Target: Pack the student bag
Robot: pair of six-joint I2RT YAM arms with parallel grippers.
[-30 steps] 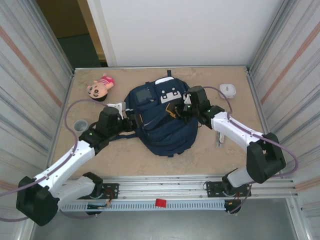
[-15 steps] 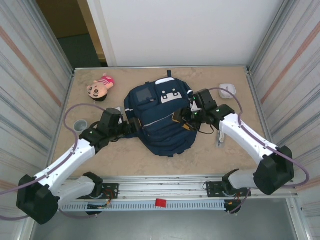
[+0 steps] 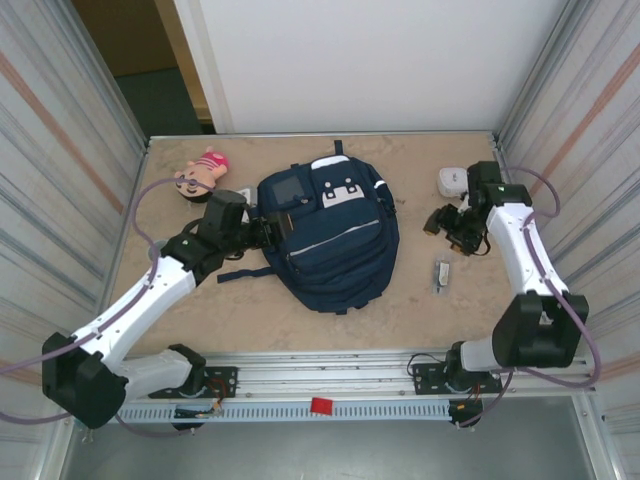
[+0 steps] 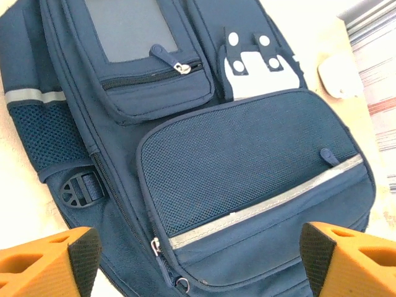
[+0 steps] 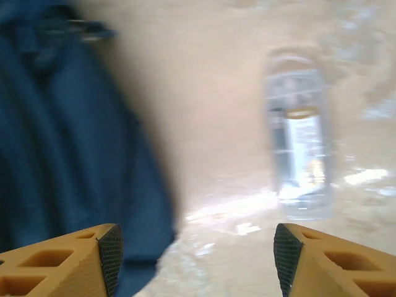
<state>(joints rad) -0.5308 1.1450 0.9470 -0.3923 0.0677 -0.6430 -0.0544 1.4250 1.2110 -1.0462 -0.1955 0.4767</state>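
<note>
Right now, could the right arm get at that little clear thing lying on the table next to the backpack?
Probably yes. Its fingers hang open near the clear item, with only bare table between them. The student bag lies off to one side and does not cover it.

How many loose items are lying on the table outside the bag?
At least 4: pink doll and clear cup at the far left, white object at the far right, small clear item right of the student bag. Others may be hidden.
</note>
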